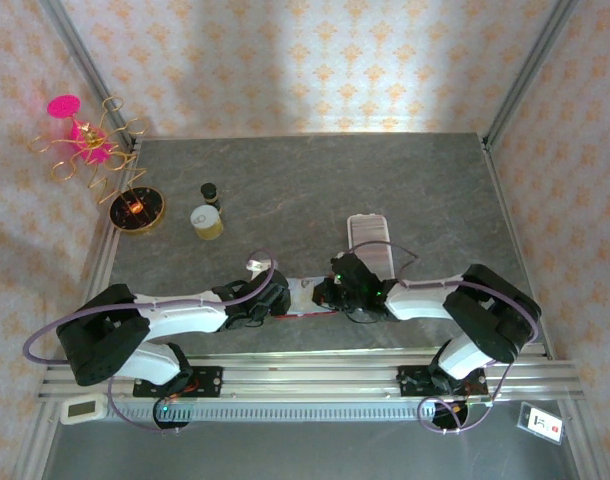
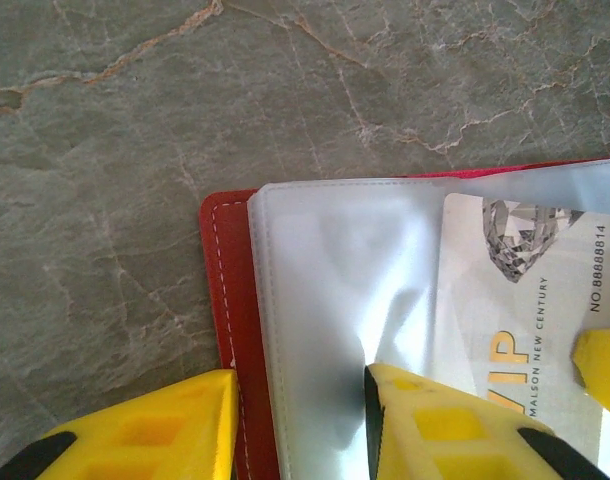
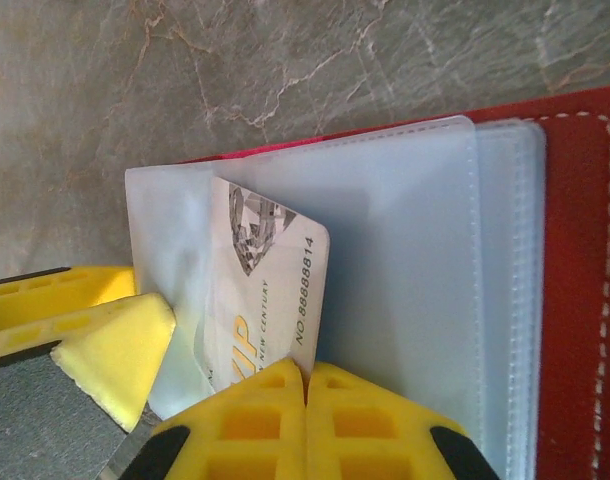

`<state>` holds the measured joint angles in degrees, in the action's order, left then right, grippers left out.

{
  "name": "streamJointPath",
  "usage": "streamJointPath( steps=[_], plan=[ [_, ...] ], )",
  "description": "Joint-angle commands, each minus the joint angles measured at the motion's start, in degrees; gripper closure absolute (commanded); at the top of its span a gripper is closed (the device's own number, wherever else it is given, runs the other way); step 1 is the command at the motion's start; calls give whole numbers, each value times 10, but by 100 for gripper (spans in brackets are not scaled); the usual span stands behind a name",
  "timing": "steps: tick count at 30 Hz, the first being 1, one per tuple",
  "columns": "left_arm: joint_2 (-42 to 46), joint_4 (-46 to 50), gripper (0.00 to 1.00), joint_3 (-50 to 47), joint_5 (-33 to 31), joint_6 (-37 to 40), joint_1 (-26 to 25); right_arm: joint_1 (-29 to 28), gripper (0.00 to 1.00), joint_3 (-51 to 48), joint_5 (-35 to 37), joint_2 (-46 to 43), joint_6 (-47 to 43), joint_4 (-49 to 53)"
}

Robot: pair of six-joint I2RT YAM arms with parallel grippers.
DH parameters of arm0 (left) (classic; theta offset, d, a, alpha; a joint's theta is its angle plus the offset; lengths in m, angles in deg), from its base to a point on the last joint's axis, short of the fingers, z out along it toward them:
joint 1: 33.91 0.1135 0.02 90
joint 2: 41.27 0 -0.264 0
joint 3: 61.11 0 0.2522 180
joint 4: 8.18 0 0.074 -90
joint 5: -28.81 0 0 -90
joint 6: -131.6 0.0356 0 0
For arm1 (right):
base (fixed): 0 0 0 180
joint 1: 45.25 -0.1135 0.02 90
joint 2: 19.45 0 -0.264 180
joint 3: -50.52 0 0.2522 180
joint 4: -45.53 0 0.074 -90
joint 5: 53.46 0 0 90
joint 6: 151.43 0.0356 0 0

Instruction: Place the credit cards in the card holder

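Note:
The red card holder (image 1: 303, 300) lies open on the table near the front edge, its clear sleeves (image 2: 335, 300) facing up. My right gripper (image 3: 307, 385) is shut on a pale credit card (image 3: 270, 280) printed "VIP". The card's far end sits under the edge of a clear sleeve (image 3: 405, 270). My left gripper (image 2: 300, 390) is open and straddles the holder's red edge (image 2: 230, 290); one of its fingers (image 2: 435, 420) presses on the sleeve beside the card (image 2: 525, 330). In the top view both grippers, left (image 1: 275, 298) and right (image 1: 330, 292), meet over the holder. A pale ribbed tray lies behind the right gripper.
At the back left stand a gold dish (image 1: 137, 212), a small yellow jar (image 1: 207, 222) with a white lid, a dark little bottle (image 1: 210, 191) and a gold wire stand with pink pieces (image 1: 80, 140). The aluminium rail (image 1: 305, 375) runs along the front edge close in front of the holder.

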<state>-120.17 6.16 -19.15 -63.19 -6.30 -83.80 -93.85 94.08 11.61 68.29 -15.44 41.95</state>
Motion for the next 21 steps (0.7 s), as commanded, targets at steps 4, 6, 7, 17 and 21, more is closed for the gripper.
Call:
streamJointPath(
  steps=[4, 6, 7, 17, 21],
  plan=[
    [-6, 10, 60, -25, -11, -9, -2, -6, 100, 18, -20, 17, -17, 24],
    [1, 3, 59, -31, -11, -12, -2, -6, 100, 19, -20, 18, -18, 27],
    [4, 1, 59, -32, -11, -15, -2, -6, 100, 21, -20, 18, -19, 28],
    [58, -41, 53, -52, -2, -35, -1, -6, 100, 41, -11, 34, -31, 50],
    [75, -59, 55, -69, -4, -51, 5, -6, 100, 50, -9, 36, -37, 60]
  ],
)
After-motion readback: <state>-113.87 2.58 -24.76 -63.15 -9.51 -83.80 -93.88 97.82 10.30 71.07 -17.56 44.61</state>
